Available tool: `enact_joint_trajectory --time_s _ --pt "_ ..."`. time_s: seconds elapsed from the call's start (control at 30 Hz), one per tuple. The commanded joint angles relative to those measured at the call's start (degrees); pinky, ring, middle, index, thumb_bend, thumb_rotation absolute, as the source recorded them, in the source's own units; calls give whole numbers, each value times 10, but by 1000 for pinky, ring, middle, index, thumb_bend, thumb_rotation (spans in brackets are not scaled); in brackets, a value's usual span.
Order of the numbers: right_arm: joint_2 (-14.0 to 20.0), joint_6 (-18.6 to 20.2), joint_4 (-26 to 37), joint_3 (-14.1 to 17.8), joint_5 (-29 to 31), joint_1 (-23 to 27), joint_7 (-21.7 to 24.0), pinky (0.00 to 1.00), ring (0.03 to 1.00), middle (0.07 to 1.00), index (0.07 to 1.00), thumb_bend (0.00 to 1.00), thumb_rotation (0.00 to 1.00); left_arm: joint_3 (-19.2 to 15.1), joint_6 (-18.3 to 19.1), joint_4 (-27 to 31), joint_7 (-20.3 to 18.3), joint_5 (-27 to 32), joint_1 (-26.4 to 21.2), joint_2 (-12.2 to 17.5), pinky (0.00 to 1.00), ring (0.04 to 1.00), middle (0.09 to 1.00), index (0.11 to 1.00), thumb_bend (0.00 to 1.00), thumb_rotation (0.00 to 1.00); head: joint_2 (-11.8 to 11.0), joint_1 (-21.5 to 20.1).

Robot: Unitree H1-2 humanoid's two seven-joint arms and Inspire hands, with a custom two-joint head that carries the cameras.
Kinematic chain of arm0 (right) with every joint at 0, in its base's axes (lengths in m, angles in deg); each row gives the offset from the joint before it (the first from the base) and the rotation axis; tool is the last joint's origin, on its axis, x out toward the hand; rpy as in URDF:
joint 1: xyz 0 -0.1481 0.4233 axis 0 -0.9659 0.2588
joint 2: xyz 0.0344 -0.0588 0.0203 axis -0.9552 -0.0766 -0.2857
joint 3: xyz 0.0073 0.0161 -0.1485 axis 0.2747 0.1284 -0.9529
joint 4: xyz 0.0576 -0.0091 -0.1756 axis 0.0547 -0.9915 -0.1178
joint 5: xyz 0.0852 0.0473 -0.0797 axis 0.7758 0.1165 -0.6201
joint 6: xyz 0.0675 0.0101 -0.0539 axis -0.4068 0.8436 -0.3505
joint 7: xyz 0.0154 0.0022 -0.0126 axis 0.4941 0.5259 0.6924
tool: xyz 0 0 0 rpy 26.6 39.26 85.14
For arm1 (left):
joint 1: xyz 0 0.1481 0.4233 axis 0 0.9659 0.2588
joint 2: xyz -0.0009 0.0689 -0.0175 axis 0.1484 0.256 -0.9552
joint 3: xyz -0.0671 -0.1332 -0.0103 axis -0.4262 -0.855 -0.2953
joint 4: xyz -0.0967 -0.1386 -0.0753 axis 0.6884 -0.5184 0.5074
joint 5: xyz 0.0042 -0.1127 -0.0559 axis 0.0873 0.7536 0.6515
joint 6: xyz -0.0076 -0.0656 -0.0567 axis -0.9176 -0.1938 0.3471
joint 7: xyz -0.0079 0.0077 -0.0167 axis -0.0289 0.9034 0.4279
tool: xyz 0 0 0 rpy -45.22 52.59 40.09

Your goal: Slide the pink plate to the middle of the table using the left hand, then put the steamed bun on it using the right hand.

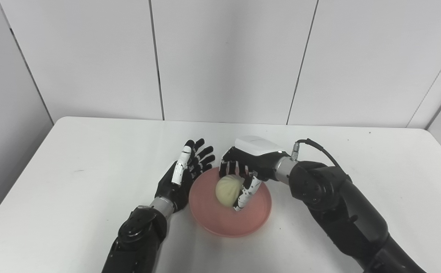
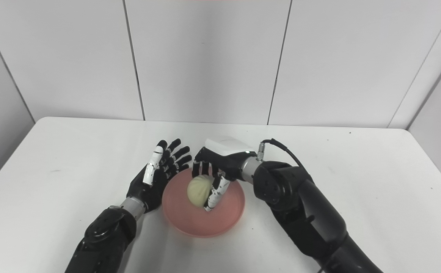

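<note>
The pink plate (image 1: 252, 216) lies on the white table (image 1: 72, 189) near its middle front. A pale round steamed bun (image 1: 228, 191) is over the plate's centre, low enough that I cannot tell whether it rests on the plate. My right hand (image 1: 245, 170) reaches in from the right and is shut on the bun, fingers behind it and thumb along its right side. My left hand (image 1: 186, 170) stands open just off the plate's left rim, fingers spread and pointing away, holding nothing.
White wall panels (image 1: 224, 57) rise behind the table's far edge. A black cable (image 1: 320, 148) loops up from the right wrist. Both forearms cross the front of the table.
</note>
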Motion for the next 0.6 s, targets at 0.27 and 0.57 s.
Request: enact_joint_trajectory --time_s 0.27,0.57 --pt "-14 -39 -40 -12 -12 17 -30 300 360 453 551 508 0 5 61 -12 16 -15 21 -4 964 927 937 970 530 1000 4 4" --pt "-17 -37 -29 -32 -33 14 -28 292 404 509 499 516 0 2 59 -14 18 -17 20 -7 962 925 930 965 536 1000 6 6"
